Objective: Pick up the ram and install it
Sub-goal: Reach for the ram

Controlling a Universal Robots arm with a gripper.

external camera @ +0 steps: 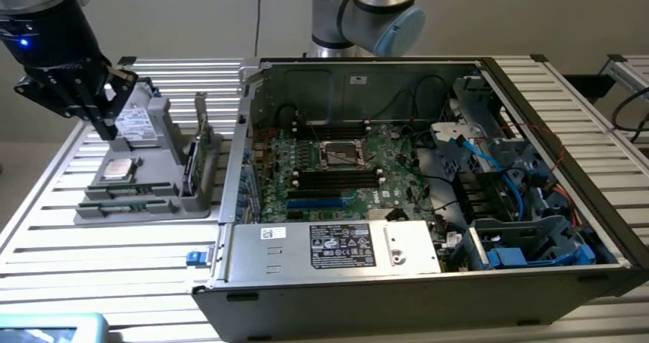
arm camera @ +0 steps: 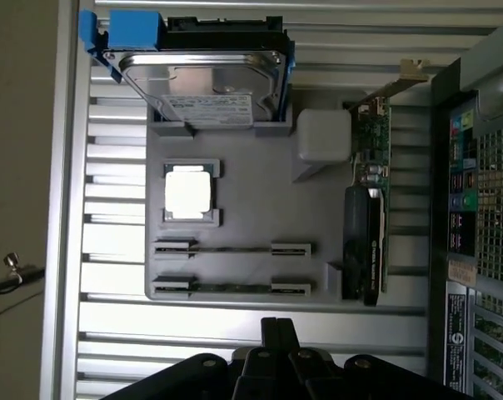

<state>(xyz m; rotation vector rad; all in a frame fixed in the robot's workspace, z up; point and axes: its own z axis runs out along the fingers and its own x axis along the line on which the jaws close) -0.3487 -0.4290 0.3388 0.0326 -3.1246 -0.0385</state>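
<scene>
Slatted bench carrying an open computer case and, beside it, a grey parts tray. The gripper hangs above the tray's part of the bench, jaws drawn together and holding nothing. The ram stands on edge in the tray's outer cradle, at the end away from the hard drive, with a second stick just beside it. Likely hazards: jaws lowered unopened would strike the board's edge, and an off-centre descent could catch the neighbouring stick or the upright expansion card. Hard to make out: which motherboard slots are free; the ram's chips and label, seen edge-on
</scene>
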